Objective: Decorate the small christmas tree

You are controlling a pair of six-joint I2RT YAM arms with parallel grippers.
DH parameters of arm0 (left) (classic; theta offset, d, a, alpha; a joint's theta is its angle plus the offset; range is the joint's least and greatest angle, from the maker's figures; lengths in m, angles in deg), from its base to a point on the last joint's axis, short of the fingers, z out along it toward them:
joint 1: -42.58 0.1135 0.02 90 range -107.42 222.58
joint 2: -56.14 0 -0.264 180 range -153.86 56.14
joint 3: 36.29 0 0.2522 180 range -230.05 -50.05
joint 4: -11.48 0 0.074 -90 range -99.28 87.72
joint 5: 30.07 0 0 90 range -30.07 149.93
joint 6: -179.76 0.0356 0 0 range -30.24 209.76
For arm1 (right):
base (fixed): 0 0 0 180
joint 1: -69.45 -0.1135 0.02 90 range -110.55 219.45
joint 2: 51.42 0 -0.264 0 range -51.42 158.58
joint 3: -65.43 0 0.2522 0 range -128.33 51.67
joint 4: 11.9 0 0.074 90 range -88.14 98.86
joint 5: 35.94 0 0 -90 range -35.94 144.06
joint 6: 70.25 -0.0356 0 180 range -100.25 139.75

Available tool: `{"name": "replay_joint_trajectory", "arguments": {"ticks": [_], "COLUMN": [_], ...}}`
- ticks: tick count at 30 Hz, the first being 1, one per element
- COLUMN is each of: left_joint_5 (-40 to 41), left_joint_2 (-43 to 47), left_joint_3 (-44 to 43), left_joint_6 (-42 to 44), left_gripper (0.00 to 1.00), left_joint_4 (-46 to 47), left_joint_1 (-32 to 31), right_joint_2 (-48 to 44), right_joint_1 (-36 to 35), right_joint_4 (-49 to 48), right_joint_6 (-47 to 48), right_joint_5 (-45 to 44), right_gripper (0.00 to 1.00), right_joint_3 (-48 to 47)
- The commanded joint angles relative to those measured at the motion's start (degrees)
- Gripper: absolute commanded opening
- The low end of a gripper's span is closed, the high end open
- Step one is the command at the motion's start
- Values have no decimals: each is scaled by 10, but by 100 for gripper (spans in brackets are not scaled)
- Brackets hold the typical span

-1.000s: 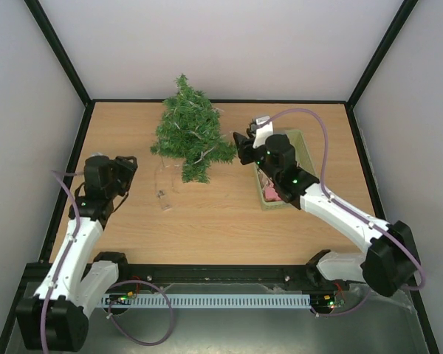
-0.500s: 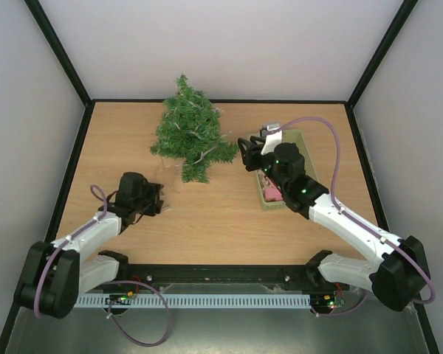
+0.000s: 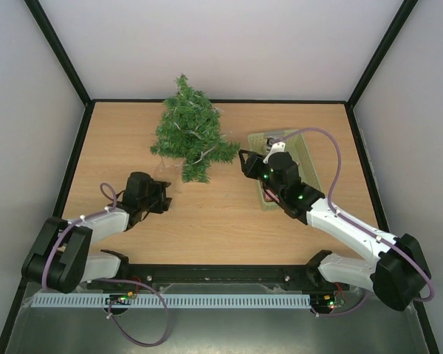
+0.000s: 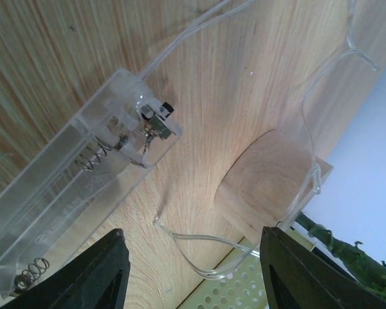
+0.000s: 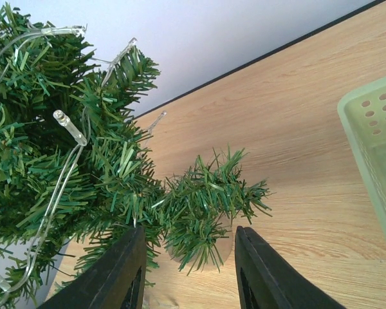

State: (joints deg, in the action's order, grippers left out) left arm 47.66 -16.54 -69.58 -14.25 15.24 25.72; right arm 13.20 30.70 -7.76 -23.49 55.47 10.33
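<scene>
Partly done: light string (image 5: pixel 69 127) over the small christmas tree (image 3: pixel 190 136), battery box (image 4: pixel 77 187) loose on worktop (image 3: pixel 221 214); left fingers (image 4: pixel 96 277) and right fingers (image 5: pixel 125 270) apart, empty.

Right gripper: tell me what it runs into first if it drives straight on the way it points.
The right gripper points at the tree. A low side branch lies straight ahead between the open jaws, so that is likely met first. How close it is, the wrist view cannot settle.
</scene>
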Motion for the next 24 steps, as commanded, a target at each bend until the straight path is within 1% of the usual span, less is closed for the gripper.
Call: {"name": "replay_joint_trajectory", "arguments": {"ticks": [1,3,6,9,12,16,19,21,24], "left_joint_5": [2,18,44,56,80,115,128,133,134], "left_joint_2": [-22,-26,-30,-38,-39,-47,-67,-85,-114], "left_joint_3": [5,3,-8,-11,-23,-52,-71,-84,-99], "left_joint_6": [-11,1,38,73,105,151,190,220,242], "left_gripper": [57,57,57,57,57,57,57,57,57], "left_joint_4": [23,10,-39,-66,-90,-127,-130,-132,-129], "left_joint_1": [-3,0,17,45,60,87,124,145,171], "right_joint_2": [-18,-17,-18,-20,-16,-13,-15,-10,22], "right_joint_1": [-7,-10,-22,-52,-77,-105,-126,-143,-169], "right_joint_4": [1,7,17,15,11,10,-20,-64,-110], "right_joint_6": [-30,-35,-60,-91,-108,-169,-231,-266,-291], "right_joint_5": [-28,-27,-33,-53,-70,-95,-110,-114,-124], "right_gripper": [37,37,37,37,37,37,38,42,45], "right_joint_3": [6,6,5,8,8,15,39,58,57]}}
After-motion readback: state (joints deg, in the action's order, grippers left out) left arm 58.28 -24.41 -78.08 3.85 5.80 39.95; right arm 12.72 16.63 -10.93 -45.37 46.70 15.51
